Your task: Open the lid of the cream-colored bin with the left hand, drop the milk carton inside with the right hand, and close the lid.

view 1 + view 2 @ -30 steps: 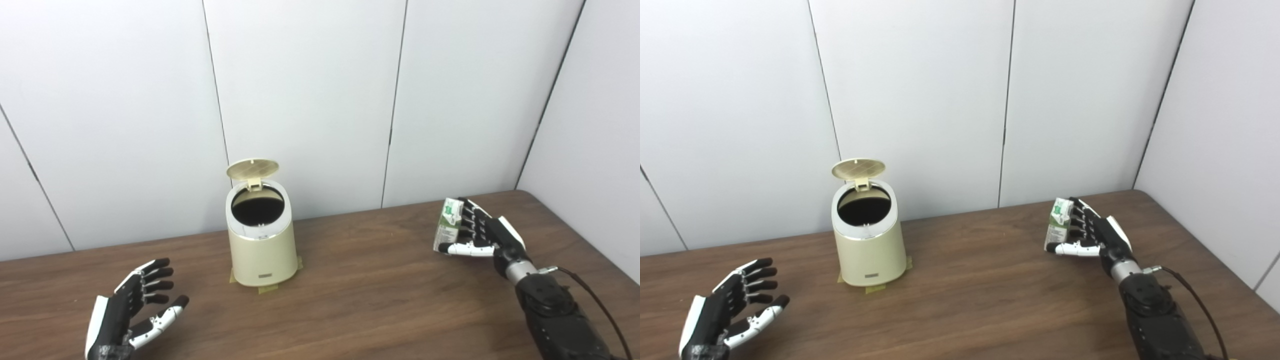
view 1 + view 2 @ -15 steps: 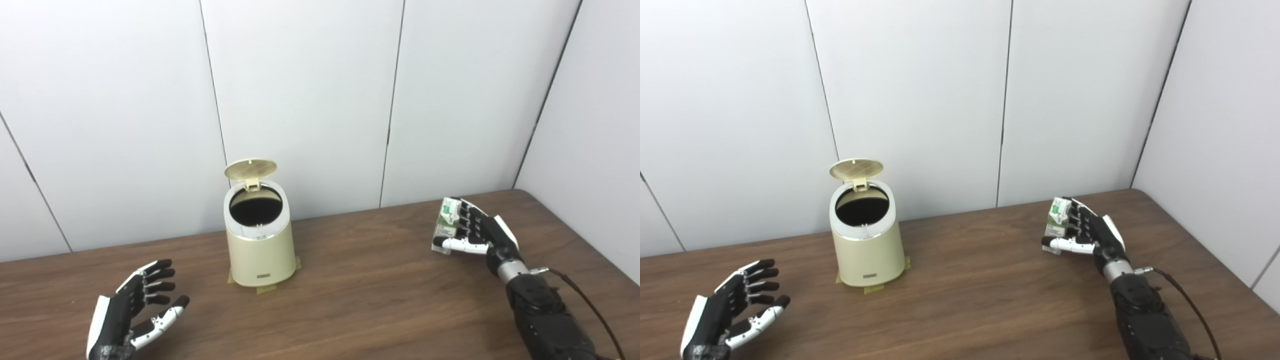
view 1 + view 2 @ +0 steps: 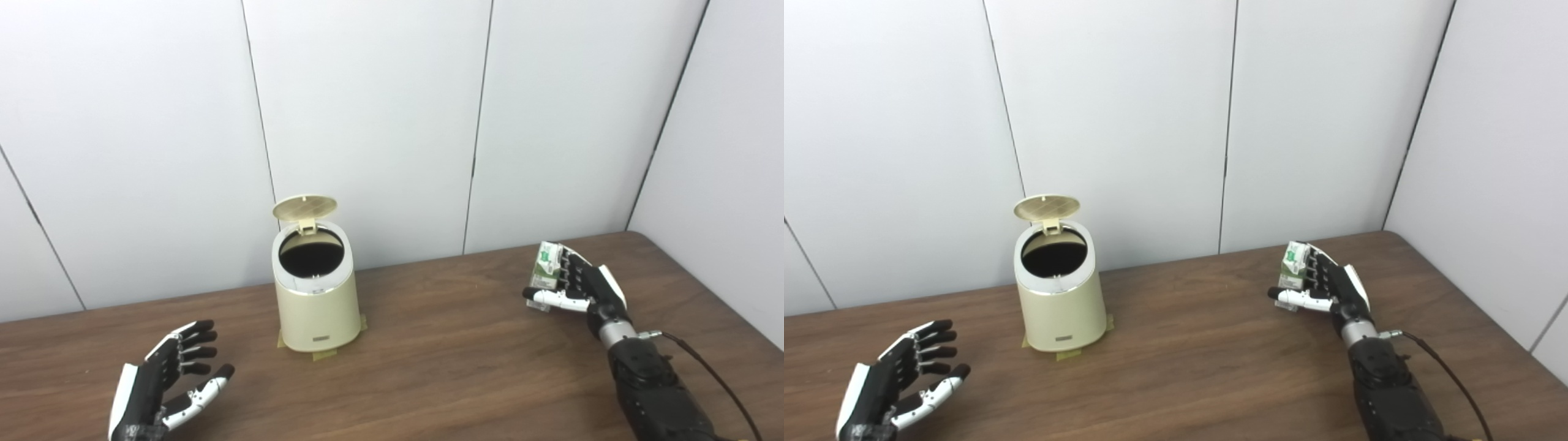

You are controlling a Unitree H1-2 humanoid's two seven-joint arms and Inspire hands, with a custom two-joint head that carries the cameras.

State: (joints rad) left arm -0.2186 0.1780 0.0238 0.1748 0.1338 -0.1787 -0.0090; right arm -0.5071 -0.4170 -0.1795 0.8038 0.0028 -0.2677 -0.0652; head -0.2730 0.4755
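The cream-colored bin [image 3: 316, 309] stands on the brown table near the back wall, left of centre. Its round lid [image 3: 304, 208] is flipped up at the back and the dark opening [image 3: 310, 252] shows. A green and white milk carton [image 3: 547, 271] stands at the right of the table. My right hand [image 3: 579, 286] is wrapped around it, thumb across its front. Low at the left, my left hand [image 3: 168, 383] hovers palm facing right with fingers spread, holding nothing, well in front of and left of the bin.
The table's far edge meets white wall panels [image 3: 367, 122]. A side wall [image 3: 723, 153] closes in beside the table's rounded right corner [image 3: 637, 236]. Tape patches [image 3: 324, 354] stick out under the bin's base. A cable [image 3: 704, 367] runs along my right forearm.
My right hand has moved a little to the left, staying around the carton. The whole picture has drifted slightly, so the camera has moved. Left hand and bin look unchanged.
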